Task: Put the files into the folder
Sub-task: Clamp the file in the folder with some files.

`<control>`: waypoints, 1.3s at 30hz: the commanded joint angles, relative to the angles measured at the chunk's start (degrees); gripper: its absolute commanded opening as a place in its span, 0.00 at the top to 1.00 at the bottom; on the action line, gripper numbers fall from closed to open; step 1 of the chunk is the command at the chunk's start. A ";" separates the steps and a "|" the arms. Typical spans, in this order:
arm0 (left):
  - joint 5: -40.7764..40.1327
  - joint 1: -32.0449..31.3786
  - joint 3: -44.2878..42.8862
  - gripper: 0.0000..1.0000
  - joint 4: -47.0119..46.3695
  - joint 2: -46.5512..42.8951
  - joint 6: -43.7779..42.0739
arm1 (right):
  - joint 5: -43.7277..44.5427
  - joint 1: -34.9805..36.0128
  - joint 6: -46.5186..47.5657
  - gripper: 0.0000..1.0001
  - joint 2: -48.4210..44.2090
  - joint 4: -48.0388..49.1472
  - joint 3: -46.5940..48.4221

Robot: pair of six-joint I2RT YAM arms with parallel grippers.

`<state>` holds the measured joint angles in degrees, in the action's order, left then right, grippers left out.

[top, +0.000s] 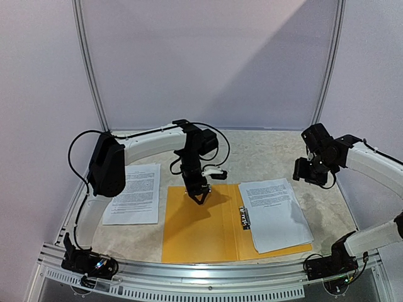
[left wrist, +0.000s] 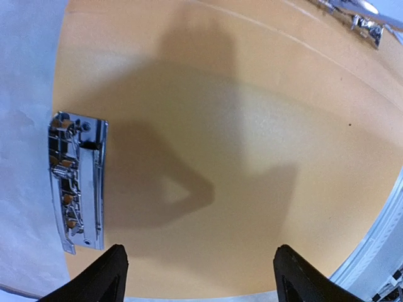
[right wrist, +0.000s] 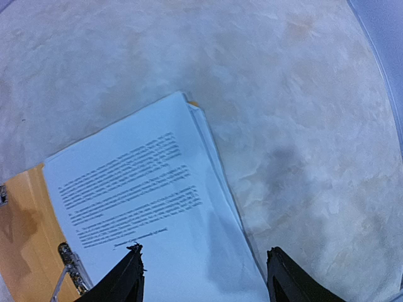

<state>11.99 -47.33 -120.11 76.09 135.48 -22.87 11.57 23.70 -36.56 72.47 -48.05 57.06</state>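
Note:
The orange-yellow folder [top: 201, 229] lies open at the table's front middle, its metal clip [top: 244, 217] near the centre fold. Printed white sheets [top: 274, 211] rest on its right half. More printed sheets [top: 133, 194] lie on the table left of the folder. My left gripper [top: 197, 196] hangs open and empty just above the folder's left half [left wrist: 252, 126]; the clip [left wrist: 75, 182] shows at top right in the left wrist view. My right gripper [top: 310, 171] is open and empty, raised above the far right corner of the sheets [right wrist: 145, 207] in the folder.
The table top is mottled beige stone [top: 264, 154]. A metal rail [top: 208, 272] runs along the front edge. Curved metal frame posts [top: 91, 69] and white walls enclose the back. Bare table surface [right wrist: 302, 113] lies to the right of the folder.

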 commanded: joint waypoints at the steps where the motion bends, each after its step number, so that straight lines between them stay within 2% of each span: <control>1: 0.15 0.49 -4.19 0.16 0.88 -1.28 0.76 | -1.57 -5.05 -3.96 0.28 1.67 -4.92 -2.85; 2: -0.43 0.54 -4.98 0.14 0.32 -1.26 1.18 | -1.67 -6.32 -4.01 0.23 2.16 -4.65 -3.28; 4: -2.05 0.57 -5.98 0.11 -1.20 -1.25 2.14 | -2.14 -8.27 -4.05 0.04 2.62 -3.63 -4.16; 5: -2.90 0.64 -6.19 0.03 -2.11 -1.28 2.47 | -2.13 -8.92 -4.35 0.02 2.67 -3.29 -4.49; 12: -6.42 1.19 -8.73 0.00 -5.45 -0.68 4.20 | -0.21 -10.72 -5.42 0.01 4.09 -4.72 -5.13; 22: -6.14 2.02 -8.65 0.01 -11.20 1.19 6.94 | 5.34 -11.18 -9.26 0.02 5.19 -7.04 -7.46; 24: -6.19 2.15 -8.64 0.02 -12.52 2.01 7.49 | 4.20 -11.71 -9.57 0.06 4.89 -5.40 -8.45; 27: -5.97 2.56 -8.69 0.05 -14.00 3.20 8.49 | 1.28 -12.12 -9.89 0.18 5.57 -2.40 -9.70; 33: -3.53 2.95 -9.26 0.17 -14.52 4.80 9.66 | -0.15 -12.13 -11.61 0.44 8.26 0.74 -12.14; 39: -1.65 2.73 -9.45 0.18 -13.64 5.90 9.73 | -0.77 -12.10 -10.68 0.51 10.18 2.49 -13.32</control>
<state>8.12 -45.04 -128.27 62.59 140.29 -13.58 11.60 11.92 -47.59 81.08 -47.70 44.07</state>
